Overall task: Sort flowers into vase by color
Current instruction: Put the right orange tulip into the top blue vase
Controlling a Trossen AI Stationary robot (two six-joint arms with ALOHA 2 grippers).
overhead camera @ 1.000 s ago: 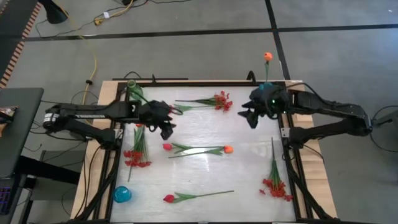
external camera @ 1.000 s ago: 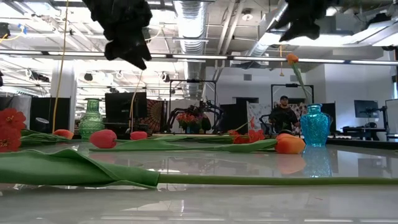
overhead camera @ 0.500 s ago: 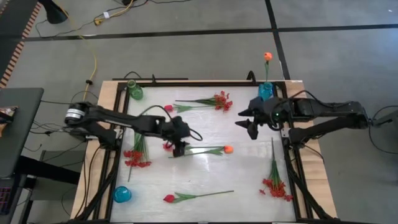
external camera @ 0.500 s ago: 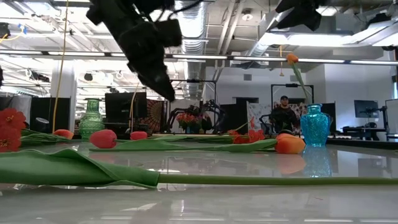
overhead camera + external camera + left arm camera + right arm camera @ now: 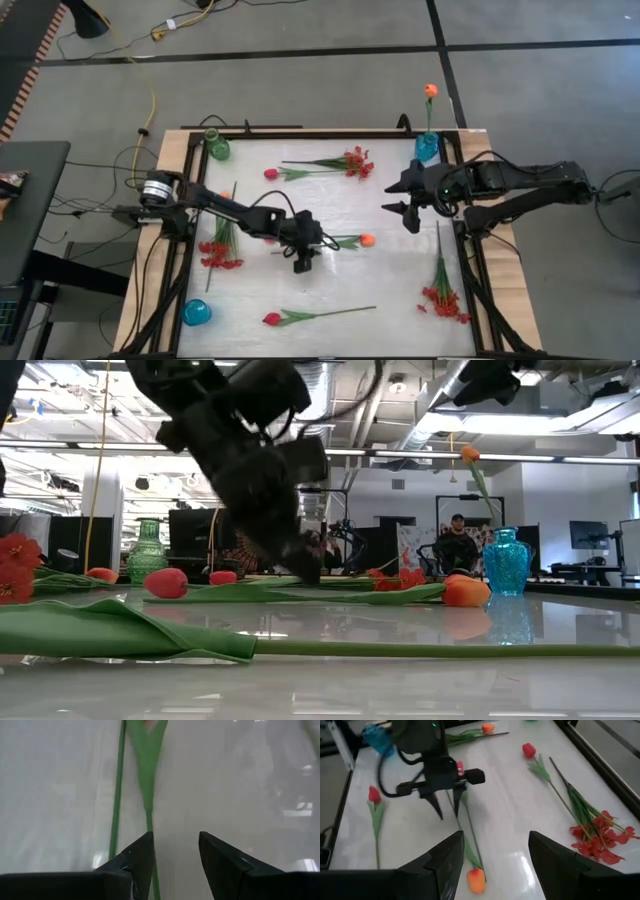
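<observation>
**Left jaws low over tulip stems, mid-bench**

Bench (image 5: 330, 285) carries loose flowers all round; blue vase (image 5: 427, 148) w/ one orange bloom sits at far right corner, green vase (image 5: 214, 146) far left. Left gripper (image 5: 303, 262) is down by the orange tulip (image 5: 367, 240) stem (image 5: 118, 790), jaws part open, tips straddling a stem, nothing gripped yet. Bloom lies off to the right of the jaws, a pinkish-red tulip (image 5: 459, 767) just behind them. Right gripper (image 5: 400, 197) hangs near the blue vase, jaws wide, empty. Judgement: stems light, thin, springy, prob slippery on the glossy top; take mid-stem, below the leaf, so the head doesn't droop or swing
</observation>
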